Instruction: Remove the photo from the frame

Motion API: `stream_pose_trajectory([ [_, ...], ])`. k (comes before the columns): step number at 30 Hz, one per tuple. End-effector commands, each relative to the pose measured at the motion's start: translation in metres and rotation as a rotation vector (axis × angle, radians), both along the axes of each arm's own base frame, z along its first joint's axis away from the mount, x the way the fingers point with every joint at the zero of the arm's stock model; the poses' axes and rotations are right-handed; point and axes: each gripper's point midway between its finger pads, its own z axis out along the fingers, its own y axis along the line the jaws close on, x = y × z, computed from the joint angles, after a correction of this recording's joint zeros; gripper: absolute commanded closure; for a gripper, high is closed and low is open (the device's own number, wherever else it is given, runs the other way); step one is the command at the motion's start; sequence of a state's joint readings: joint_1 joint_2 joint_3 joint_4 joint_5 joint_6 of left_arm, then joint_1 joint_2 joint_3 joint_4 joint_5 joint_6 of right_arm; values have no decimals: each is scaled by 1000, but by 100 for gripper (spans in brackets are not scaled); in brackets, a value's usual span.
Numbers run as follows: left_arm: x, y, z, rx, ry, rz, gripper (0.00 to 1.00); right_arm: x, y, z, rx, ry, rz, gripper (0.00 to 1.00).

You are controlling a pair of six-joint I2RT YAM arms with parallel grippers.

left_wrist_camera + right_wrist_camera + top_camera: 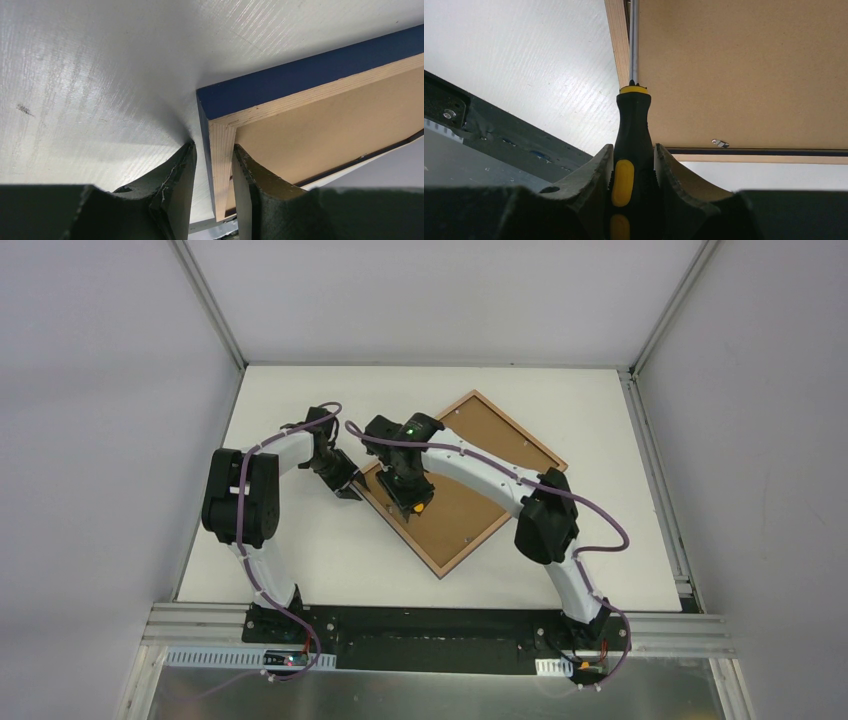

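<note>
The dark-blue frame [520, 427] lies face down on the table, turned like a diamond, with the brown backing board [480, 470] up. The photo is hidden under the board. My left gripper [345, 485] is at the frame's left corner. In the left wrist view it [214, 145] straddles the frame's rail [310, 75]: the inner finger rests against the wood edge and a thin gap shows at the outer finger. My right gripper [634, 146] is shut on a black-and-yellow screwdriver [633, 125]. Its shaft runs along the frame's inner edge [616, 40], beside the board [744, 70].
A small metal tab [720, 143] sits on the board near the frame's rail. The white table [300, 570] is walled by grey panels. A dark rail [430, 625] with both arm bases runs along the near edge.
</note>
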State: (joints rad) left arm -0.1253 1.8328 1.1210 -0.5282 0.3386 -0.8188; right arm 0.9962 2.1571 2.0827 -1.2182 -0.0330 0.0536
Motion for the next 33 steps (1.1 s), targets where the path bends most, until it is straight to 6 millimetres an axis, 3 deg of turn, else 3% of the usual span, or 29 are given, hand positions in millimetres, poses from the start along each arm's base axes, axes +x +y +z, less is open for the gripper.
stream_pose_trajectory([
  [1,-28,12,-18,76,104,-16,67,2,-4,10,32,13,-53,100],
  [8,-28,12,-17,75,103,-17,67,-14,5,15,91,85,-9,100],
  [19,-30,15,-19,85,107,-13,67,-26,-19,15,-23,94,-43,100],
  [33,-31,16,-20,97,110,-18,67,-32,-28,15,-92,119,-68,100],
])
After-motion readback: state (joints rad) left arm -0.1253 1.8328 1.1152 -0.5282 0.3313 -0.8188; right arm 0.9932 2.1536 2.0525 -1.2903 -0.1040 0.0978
